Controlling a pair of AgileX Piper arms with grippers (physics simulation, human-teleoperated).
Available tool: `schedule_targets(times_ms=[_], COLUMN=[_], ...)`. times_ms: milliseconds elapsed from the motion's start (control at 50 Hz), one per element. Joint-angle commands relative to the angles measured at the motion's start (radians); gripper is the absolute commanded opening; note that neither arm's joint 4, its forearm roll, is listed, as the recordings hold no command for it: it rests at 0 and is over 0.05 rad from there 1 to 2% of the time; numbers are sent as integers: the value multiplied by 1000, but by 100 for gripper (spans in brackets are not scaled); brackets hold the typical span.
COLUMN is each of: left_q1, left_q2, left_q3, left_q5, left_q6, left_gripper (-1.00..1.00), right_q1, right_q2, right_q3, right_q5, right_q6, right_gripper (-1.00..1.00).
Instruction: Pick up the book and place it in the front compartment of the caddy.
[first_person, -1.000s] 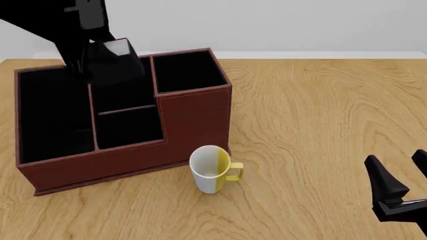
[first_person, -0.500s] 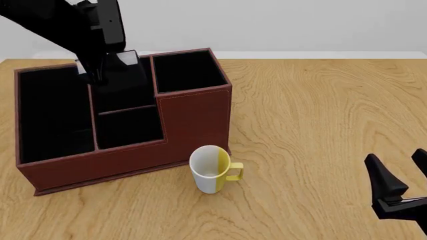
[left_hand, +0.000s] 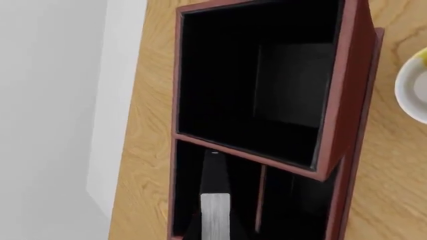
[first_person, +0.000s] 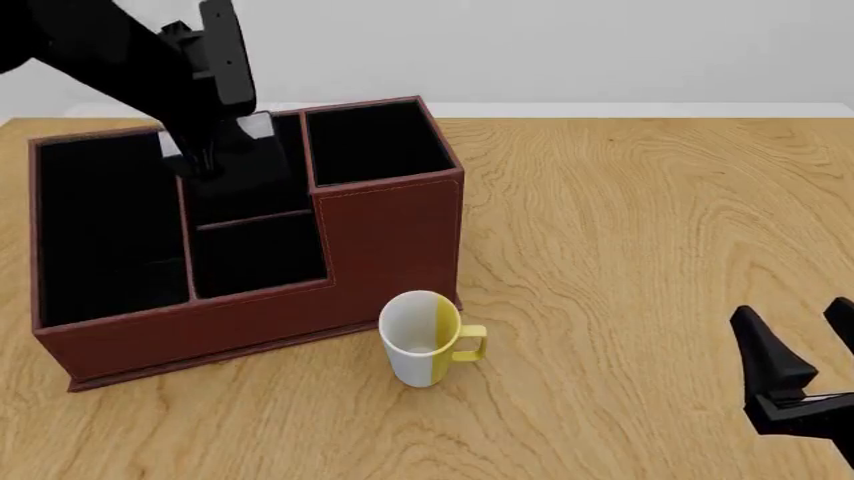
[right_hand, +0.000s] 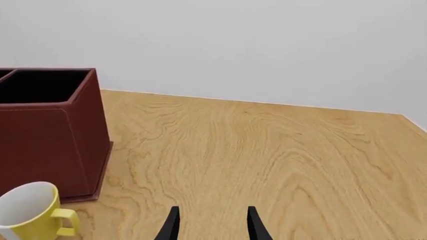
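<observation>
The dark red-brown caddy (first_person: 387, 235) stands at the left of the table. My left gripper (first_person: 211, 150) is shut on the book (first_person: 260, 160), a black block whose white page edge faces up. The book's lower part dips into the caddy's middle rear compartment, behind the low divider (first_person: 254, 215). In the left wrist view the book (left_hand: 215, 210) hangs over the caddy (left_hand: 347, 100), above a narrow compartment beside the tall square one. My right gripper (first_person: 801, 360) stands open and empty at the near right, fingers up; it shows in its own view too (right_hand: 212, 222).
A white and yellow mug (first_person: 424, 338) stands just in front of the caddy's right corner, also seen as the mug (right_hand: 30, 210) beside the caddy wall (right_hand: 47, 140). A wide low compartment (first_person: 107, 230) fills the caddy's left side. Bare wood (first_person: 641, 230) lies to the right.
My left arm has lowered the book from above the caddy's back rim down into the middle rear compartment. The right arm, the mug and the caddy have not moved.
</observation>
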Motion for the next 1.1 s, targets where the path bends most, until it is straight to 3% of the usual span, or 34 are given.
schedule_targets(times_ms=[20,180,200,220,280,300,340,380,400,420,440,600,840,880,980,1060,1100], left_q1=[6,-15,-8,-23,-4,-27,-42,-18,-43,-34,-19,-28,-50,-40,-45,-89,-97], left_q2=[74,70,69,69,80,65,37,73,44,36,55,2,-104,-130,-177,-244,-271], left_q3=[35,69,93,79,85,90,133,66,85,103,64,63,-53,-29,-8,-12,18], left_q5=[-67,-110,-148,-125,-177,-150,-196,-191,-179,-214,-192,-154,-3,-9,-9,-12,-16], left_q6=[12,6,33,-4,25,-1,18,3,0,28,16,21,-17,11,0,-75,-76], left_gripper=[-100,-100,-100,-100,-100,-100,-100,-100,100,100,100,100,100,100,100,100,100], right_q1=[-6,-6,-7,-6,-7,-7,-8,-7,-7,-7,-8,-10,-8,-3,-3,0,1], right_q2=[3,9,4,0,-7,-10,-7,-7,-5,-7,-7,-39,-123,-142,-181,-208,-200], right_q3=[0,0,0,0,0,0,0,0,0,0,0,0,0,0,0,0,0], right_q5=[-3,-8,-4,-1,5,8,5,4,3,5,5,28,95,111,141,159,152], right_q6=[6,8,9,8,8,8,8,8,8,9,10,11,1,-4,-2,-7,-7], right_gripper=[100,100,100,100,100,100,100,100,100,100,100,100,100,100,100,100,100])
